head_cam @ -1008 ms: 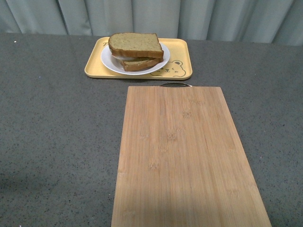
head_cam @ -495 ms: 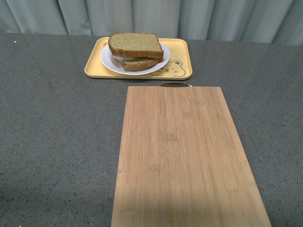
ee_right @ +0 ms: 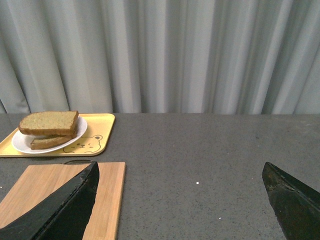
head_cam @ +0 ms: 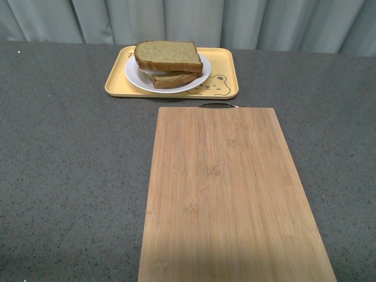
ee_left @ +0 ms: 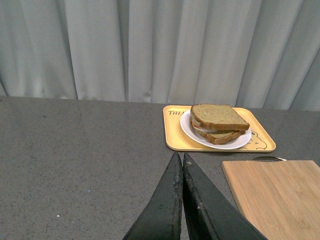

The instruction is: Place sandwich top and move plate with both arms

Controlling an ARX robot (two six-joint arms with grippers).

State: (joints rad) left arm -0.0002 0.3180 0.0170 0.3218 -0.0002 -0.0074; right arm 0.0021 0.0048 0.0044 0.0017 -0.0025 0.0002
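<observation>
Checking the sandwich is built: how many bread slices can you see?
2. The sandwich top lies on the stack; the lower slice sits beneath it on the plate. Filling between is mostly hidden.

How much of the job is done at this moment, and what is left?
Done, it seems: the sandwich top lies on the stack on the plate, which sits on the yellow tray. In hand: nothing. The left hand is shut and empty, the right hand open, both far from the plate. Whether the plate must move again, I cannot tell.

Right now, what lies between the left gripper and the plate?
Only bare grey tabletop and yellow tray rim separate left gripper from plate, per left wrist view.
</observation>
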